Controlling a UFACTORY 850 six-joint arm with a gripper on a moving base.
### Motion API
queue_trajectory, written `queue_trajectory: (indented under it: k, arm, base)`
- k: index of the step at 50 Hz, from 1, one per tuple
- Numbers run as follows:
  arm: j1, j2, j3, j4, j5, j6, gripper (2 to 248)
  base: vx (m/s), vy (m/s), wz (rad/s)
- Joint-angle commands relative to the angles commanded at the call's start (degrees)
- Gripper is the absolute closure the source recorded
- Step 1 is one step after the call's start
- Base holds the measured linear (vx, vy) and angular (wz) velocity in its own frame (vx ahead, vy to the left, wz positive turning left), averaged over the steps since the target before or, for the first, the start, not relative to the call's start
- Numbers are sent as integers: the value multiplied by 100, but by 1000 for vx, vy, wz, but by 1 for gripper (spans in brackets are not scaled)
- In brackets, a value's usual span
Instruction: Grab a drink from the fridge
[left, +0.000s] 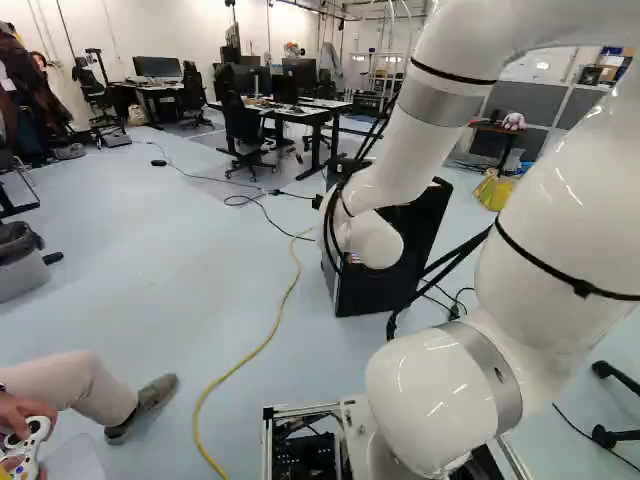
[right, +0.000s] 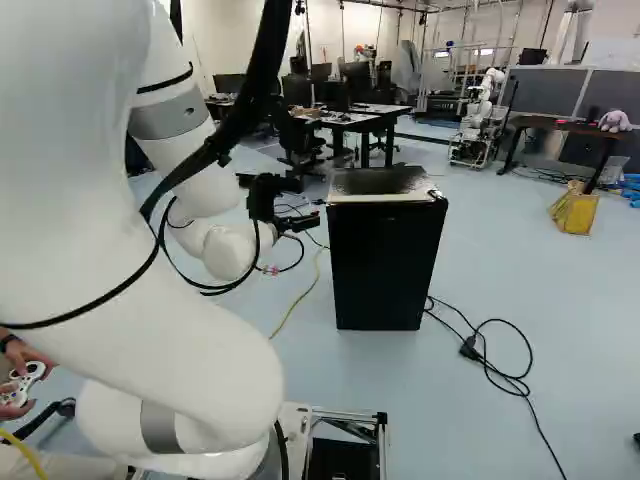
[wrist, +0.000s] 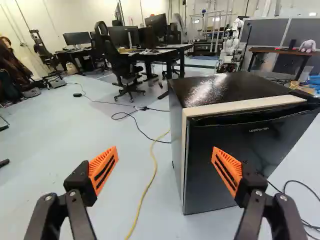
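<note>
"Where does your gripper stand?"

"In the right base view your black two-fingered gripper (right: 311, 203) hangs at the end of the white jointed arm (right: 70, 190), just to the left of the small black box-shaped fridge (right: 385, 265)."

"And your fingers?"

"Spread wide. In the wrist view the slotted orange pads (wrist: 227, 170) face each other across a broad gap, and you have nothing pinched between them."

"So where's your fridge?"

"Upright on the pale blue-grey floor (wrist: 85, 150), ahead of you. One finger overlaps the lower part of its glossy black door (wrist: 245, 155) in your wrist view; I can't tell you whether they touch. A cream strip runs along the door's top and one side edge."

"What lies around it?"

"You have a thin yellow cable (wrist: 145, 195) running along the floor on one side, seen between your fingers, and a looped black cable (right: 505, 375) on the other. Farther off, a pale plush toy (right: 615, 121) sits near one end of the brown-topped table (right: 560, 124)."
</note>
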Motion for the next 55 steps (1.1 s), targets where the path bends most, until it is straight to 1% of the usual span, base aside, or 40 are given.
queue_trajectory:
  k: [24,55]
  arm:
    - [346,-787,-438,826,628,0,3]
    - [597,-1711,-968,1903,875,0,3]
  base:
    - [0,0,0]
    - [0,0,0]
